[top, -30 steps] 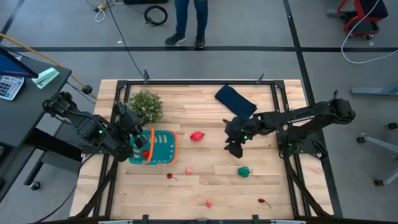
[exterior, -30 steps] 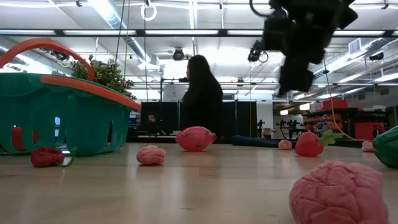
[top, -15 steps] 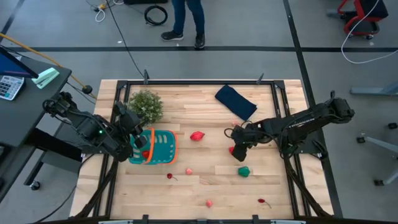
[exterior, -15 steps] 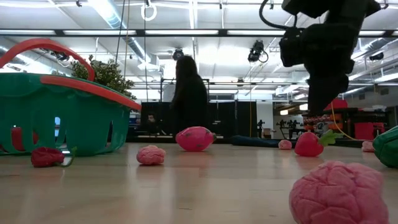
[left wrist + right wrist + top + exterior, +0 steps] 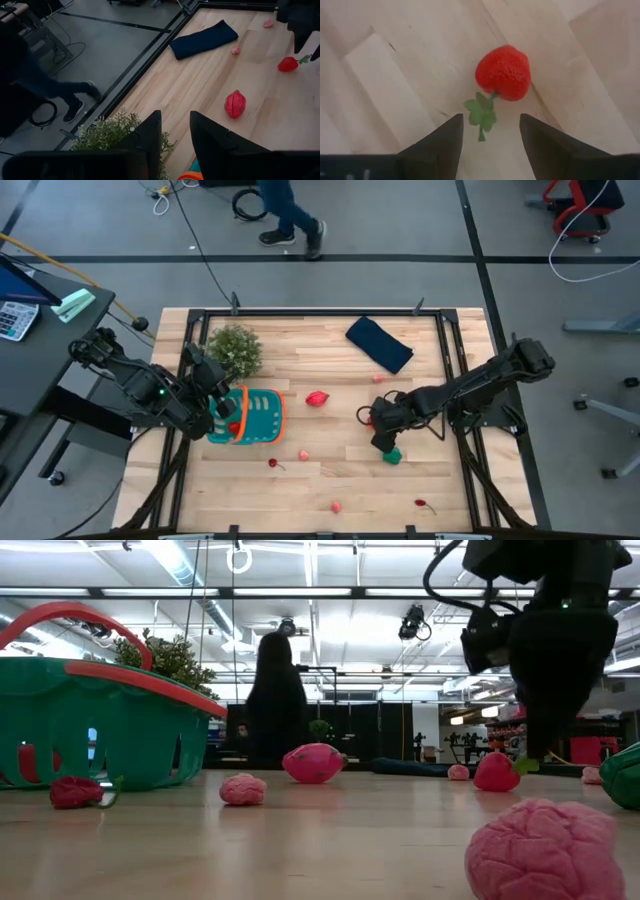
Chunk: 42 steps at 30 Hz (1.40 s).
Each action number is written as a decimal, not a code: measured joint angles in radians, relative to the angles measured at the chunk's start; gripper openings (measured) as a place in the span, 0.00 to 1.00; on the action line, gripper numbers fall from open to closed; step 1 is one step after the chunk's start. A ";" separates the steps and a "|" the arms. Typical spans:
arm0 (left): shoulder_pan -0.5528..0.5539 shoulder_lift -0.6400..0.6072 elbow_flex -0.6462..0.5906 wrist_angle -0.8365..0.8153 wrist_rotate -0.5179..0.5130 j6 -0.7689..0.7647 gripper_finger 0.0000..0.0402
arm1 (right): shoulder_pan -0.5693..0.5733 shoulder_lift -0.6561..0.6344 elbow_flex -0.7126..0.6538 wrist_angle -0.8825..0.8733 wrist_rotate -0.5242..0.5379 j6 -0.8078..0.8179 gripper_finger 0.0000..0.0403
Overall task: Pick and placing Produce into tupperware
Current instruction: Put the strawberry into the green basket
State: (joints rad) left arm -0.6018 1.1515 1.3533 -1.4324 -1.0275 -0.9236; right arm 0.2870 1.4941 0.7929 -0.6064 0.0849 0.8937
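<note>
We see the right hand (image 5: 487, 132) half open and empty above one knobbly red strawberry (image 5: 503, 73) near the plank worktop's (image 5: 330, 470) right edge, left hand (image 5: 222, 402) part-open over the ribbed teal tupperware (image 5: 258, 417) near its left edge.

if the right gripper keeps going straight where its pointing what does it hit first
Most likely the strawberry: it lies on the table just ahead of the open right gripper, in line with the gap between its fingers. Depth is unclear.

plant (image 5: 234, 349) - table's far-left corner | blue cloth (image 5: 379, 343) - far edge
</note>
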 joint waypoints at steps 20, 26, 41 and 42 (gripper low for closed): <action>0.000 0.000 0.000 0.000 0.000 0.003 0.27 | -0.001 0.019 -0.001 0.045 0.001 0.006 0.10; 0.000 0.000 0.000 0.000 0.000 0.003 0.27 | -0.001 0.016 -0.001 0.097 0.001 -0.015 0.03; 0.000 0.000 0.000 -0.001 0.000 0.003 0.27 | -0.008 -0.130 0.129 0.602 0.262 -0.396 0.01; 0.000 0.000 0.000 -0.001 0.000 0.003 0.27 | -0.014 -0.111 0.142 0.668 0.259 -0.443 0.01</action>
State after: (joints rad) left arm -0.6014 1.1515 1.3529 -1.4330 -1.0275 -0.9203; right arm 0.2733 1.3835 0.9351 0.0613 0.3435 0.4507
